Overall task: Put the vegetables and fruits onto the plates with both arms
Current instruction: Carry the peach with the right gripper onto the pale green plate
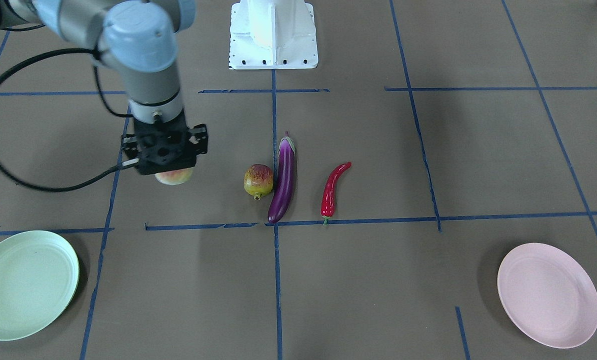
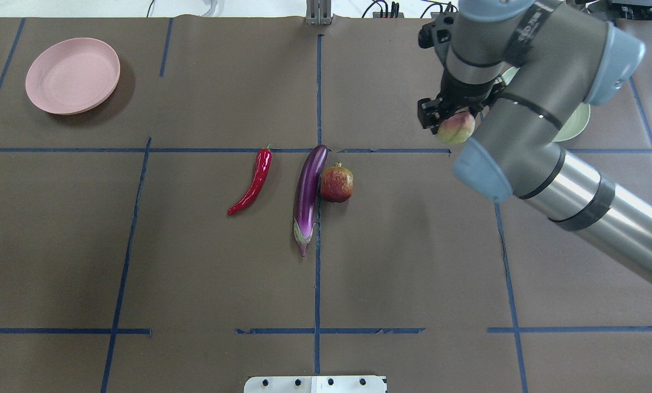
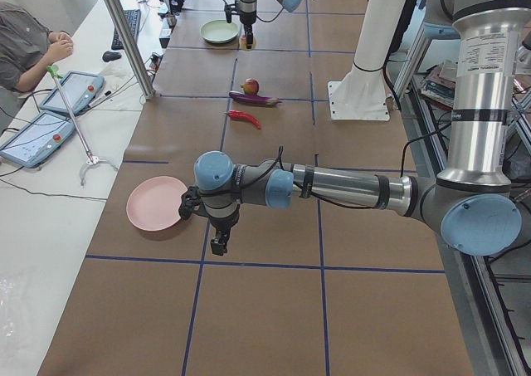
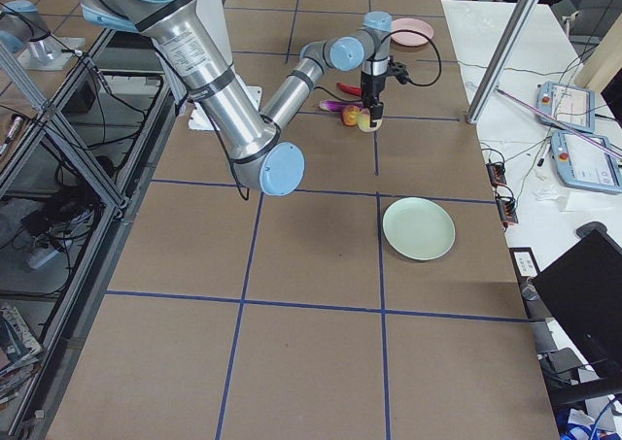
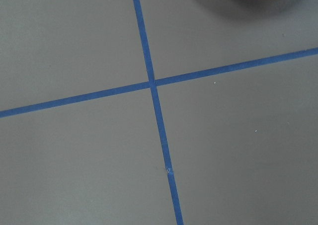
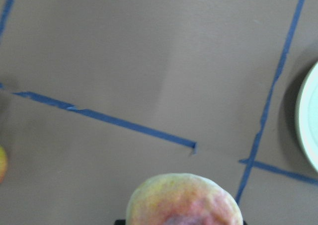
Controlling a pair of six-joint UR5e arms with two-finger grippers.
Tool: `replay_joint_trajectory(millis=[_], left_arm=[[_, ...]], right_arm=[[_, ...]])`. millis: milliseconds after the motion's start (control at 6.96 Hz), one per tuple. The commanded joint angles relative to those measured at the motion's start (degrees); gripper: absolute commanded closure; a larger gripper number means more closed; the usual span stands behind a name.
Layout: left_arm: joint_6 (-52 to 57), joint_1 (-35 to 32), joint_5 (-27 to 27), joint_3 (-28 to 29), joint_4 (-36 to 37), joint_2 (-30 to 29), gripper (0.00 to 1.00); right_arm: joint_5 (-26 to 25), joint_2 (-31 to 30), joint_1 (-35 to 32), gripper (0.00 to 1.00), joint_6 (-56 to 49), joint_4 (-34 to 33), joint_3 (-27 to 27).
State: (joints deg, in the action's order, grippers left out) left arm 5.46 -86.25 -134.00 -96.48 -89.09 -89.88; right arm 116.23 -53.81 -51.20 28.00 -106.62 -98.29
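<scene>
My right gripper is shut on the pale pink-yellow peach and holds it above the table. The green plate lies apart from it. The peach fills the bottom of the right wrist view. The purple eggplant, the pomegranate touching it and the red chili lie at the table's middle. The pink plate is bare. My left gripper hangs beside the pink plate; I cannot tell whether it is open or shut.
The white base block stands at the robot's side of the table. Blue tape lines cross the brown table. The right arm hides part of the green plate in the overhead view. An operator sits with tablets by the table.
</scene>
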Motion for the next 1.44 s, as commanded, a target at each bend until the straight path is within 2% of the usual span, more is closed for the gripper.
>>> replay_joint_trajectory(millis=[0, 144, 288, 575, 719, 862, 1006, 1150, 1294], left_arm=[[0.1, 0.1, 0.1, 0.2, 0.0, -0.1, 0.00], [0.1, 0.1, 0.1, 0.2, 0.0, -0.1, 0.00], [0.1, 0.1, 0.1, 0.2, 0.0, -0.1, 0.00], [0.1, 0.1, 0.0, 0.1, 0.0, -0.1, 0.00], [0.1, 0.1, 0.1, 0.1, 0.0, -0.1, 0.00], [0.1, 0.1, 0.0, 0.1, 0.0, -0.2, 0.00], [0.0, 0.2, 0.0, 0.1, 0.0, -0.2, 0.00], [0.2, 0.2, -0.1, 0.0, -0.1, -0.7, 0.00], [0.1, 0.2, -0.2, 0.2, -1.5, -1.3, 0.00]], right_arm=[[7.0, -8.2, -8.5, 1.00, -11.6, 20.3, 10.5], [7.4, -9.4, -10.2, 1.00, -17.3, 25.5, 16.8], [7.4, -9.8, -12.8, 1.00, -25.4, 26.5, 22.4], [7.3, -11.6, -13.3, 0.97, -27.8, 29.3, 26.1], [7.4, -12.1, -13.3, 0.85, -27.3, 32.2, 28.0], [7.4, -11.4, -13.1, 0.30, -26.8, 32.4, 29.8], [7.5, -11.3, -13.1, 0.00, -26.7, 32.5, 29.8], [8.1, -11.2, -14.9, 0.00, -24.4, 32.4, 29.7], [11.0, -11.3, -18.6, 0.00, -22.8, 31.7, 29.6]])
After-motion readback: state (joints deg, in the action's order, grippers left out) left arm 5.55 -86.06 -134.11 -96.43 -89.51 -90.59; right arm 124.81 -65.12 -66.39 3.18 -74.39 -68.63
